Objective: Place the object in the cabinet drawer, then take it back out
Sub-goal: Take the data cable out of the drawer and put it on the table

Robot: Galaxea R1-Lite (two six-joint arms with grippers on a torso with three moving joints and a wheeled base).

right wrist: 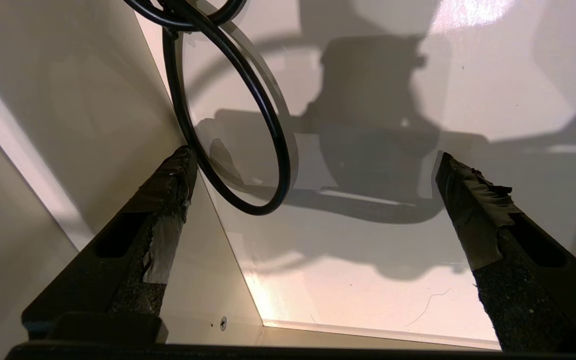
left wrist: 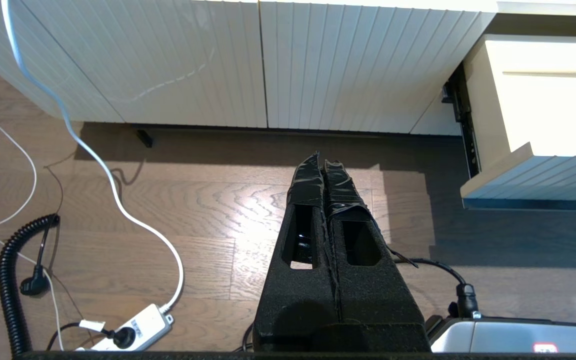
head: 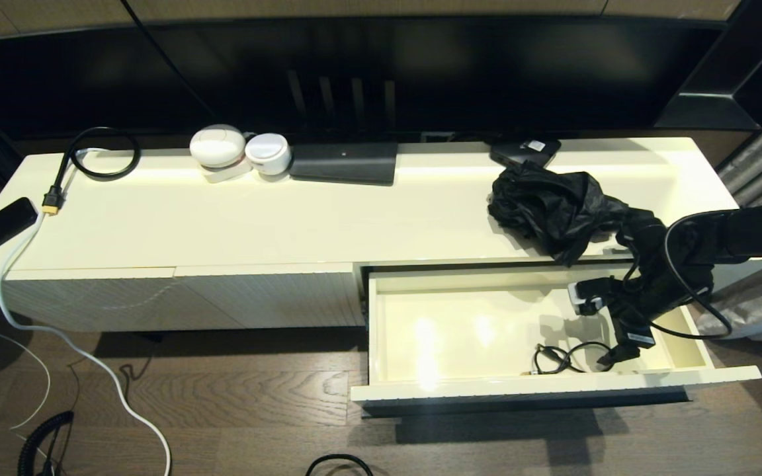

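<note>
Inside cabinet drawer (head: 394, 317): coiled black cable (head: 563, 360), right gripper (right wrist: 313, 165) fingers wide, empty.

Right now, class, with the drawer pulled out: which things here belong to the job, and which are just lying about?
Job:
- cabinet drawer, open
- coiled black cable on its floor
- right gripper, open, inside the drawer

Lying about:
- black bag
- two white round devices
- power strip
- left gripper, shut, over the floor

The cream drawer (head: 473, 324) is pulled all the way out on the cabinet's right side, with a thin black cable (head: 563, 360) lying loosely coiled on its floor against the near front wall, toward the right.
</note>
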